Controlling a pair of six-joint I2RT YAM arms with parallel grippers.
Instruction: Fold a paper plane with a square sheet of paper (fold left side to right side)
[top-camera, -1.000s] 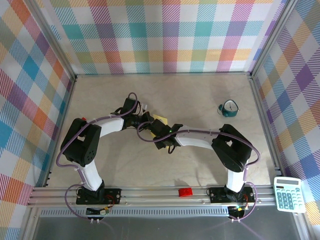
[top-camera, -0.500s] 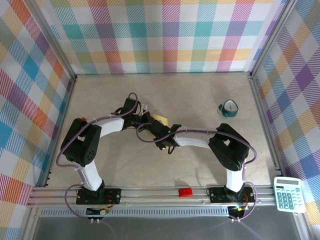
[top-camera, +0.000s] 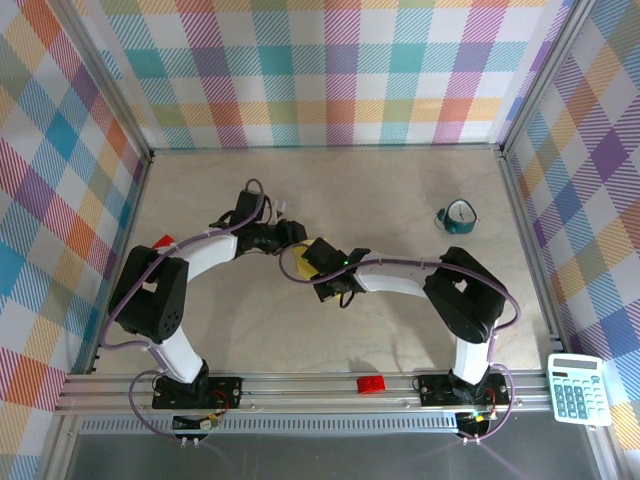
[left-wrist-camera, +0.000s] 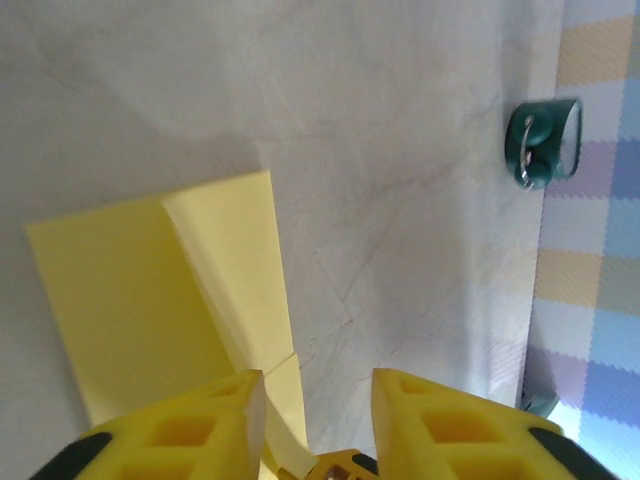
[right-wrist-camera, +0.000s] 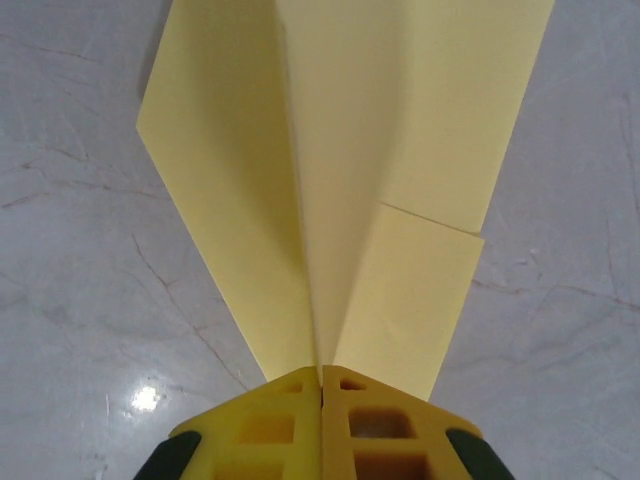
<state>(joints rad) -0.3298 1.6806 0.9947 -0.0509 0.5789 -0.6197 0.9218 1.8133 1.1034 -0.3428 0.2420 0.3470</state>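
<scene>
The yellow sheet of paper (right-wrist-camera: 340, 150) lies folded on the pale table, with a centre crease and flaps spreading to both sides. My right gripper (right-wrist-camera: 320, 376) is shut on the paper's near end, right at the crease. In the top view the paper (top-camera: 301, 263) peeks out beside the right gripper (top-camera: 312, 256) at mid-table. My left gripper (left-wrist-camera: 318, 385) stands open just behind it. The paper (left-wrist-camera: 150, 300) lies to its left, and a narrow strip of it runs along the inside of the left finger (left-wrist-camera: 200, 420) without being pinched. In the top view the left gripper (top-camera: 291, 234) is just up-left of the right one.
A small teal clock (top-camera: 458, 217) stands at the right of the table, also in the left wrist view (left-wrist-camera: 543, 143). A red brick (top-camera: 371, 384) rests on the front rail, and a calculator (top-camera: 578, 389) lies at the front right. Checked walls close in three sides.
The right gripper has shut on the paper's crease. The left gripper has opened and let the paper go, and its arm has shifted slightly left.
</scene>
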